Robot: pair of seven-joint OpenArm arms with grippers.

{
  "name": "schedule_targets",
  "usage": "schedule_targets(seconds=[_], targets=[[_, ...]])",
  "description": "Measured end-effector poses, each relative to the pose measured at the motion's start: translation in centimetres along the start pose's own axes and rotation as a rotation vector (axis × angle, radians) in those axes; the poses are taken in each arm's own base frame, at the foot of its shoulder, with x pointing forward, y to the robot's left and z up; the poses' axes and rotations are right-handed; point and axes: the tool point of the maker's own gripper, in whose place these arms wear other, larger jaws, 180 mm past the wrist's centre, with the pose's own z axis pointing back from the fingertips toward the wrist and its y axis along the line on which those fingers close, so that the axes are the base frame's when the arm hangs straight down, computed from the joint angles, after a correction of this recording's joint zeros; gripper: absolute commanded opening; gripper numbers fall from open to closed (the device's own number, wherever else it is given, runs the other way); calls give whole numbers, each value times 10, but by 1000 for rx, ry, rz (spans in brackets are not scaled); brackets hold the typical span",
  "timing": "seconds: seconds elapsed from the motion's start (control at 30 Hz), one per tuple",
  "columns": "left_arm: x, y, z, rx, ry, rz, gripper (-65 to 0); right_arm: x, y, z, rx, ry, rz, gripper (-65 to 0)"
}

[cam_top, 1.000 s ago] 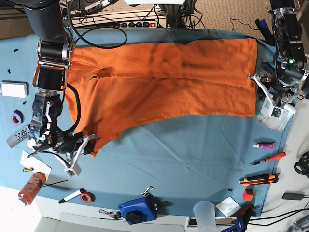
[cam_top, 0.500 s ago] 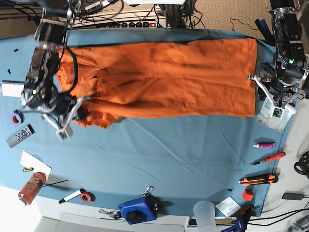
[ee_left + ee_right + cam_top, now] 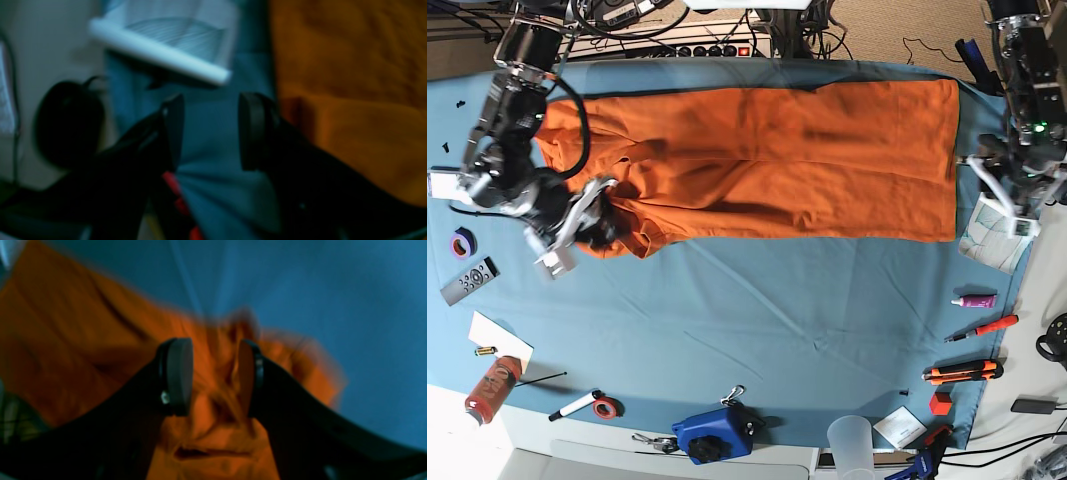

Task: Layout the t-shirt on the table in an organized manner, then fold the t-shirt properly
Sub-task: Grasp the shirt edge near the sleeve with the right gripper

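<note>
The orange t-shirt (image 3: 757, 165) lies spread across the upper half of the base view on the teal tabletop (image 3: 807, 320), its long straight edge running level through the middle of the frame and its lower left corner bunched into a rumpled lump. The right gripper (image 3: 587, 215) sits at that lump at centre left of the base view, and much of the bunched cloth there is hidden behind the arm and its cable. In the right wrist view the picture is smeared by motion: the right gripper (image 3: 213, 376) shows its two dark jaws standing apart with crumpled orange cloth filling the gap and rising in folds between them, but the blur makes it impossible to tell whether the pads actually press on the fabric or stand clear of it. The left gripper (image 3: 1007, 195) is at the right edge of the base view, beside the shirt's straight right-hand edge, partly cut off by the frame. In the dim, soft left wrist view the left gripper (image 3: 210, 130) has its jaws parted over bare teal cloth with nothing between them, the orange fabric lying off to the right; a white rod-like object (image 3: 160, 51) at upper centre and a dark rounded shape (image 3: 68, 120) at left are too blurred to name.
</note>
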Motion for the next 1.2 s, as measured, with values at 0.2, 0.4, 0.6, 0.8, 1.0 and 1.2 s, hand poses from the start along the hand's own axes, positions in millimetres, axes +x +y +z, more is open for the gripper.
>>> schedule_targets(seconds=[0.2,0.4,0.6,0.8,1.0,1.2], targets=[[-14,51,20,56,-23,96,-380,33,-13,30,-177,-74,134,-419],[14,23,35,-187,-187,104,-380,1,-38,8,-256,42,72,-420],[24,9,41,-276,-244,121,-380,-41,-33,-34,-253,217,124,-420],[25,7,41,-283,-248,112,-380,-59,-39,-44,-357,305,91,-420],[25,7,41,-283,-248,112,-387,-63,-42,-44,-409,319,23,-449],[25,7,42,-287,-249,114,-458,-65,-48,-40,-450,335,36,-650]])
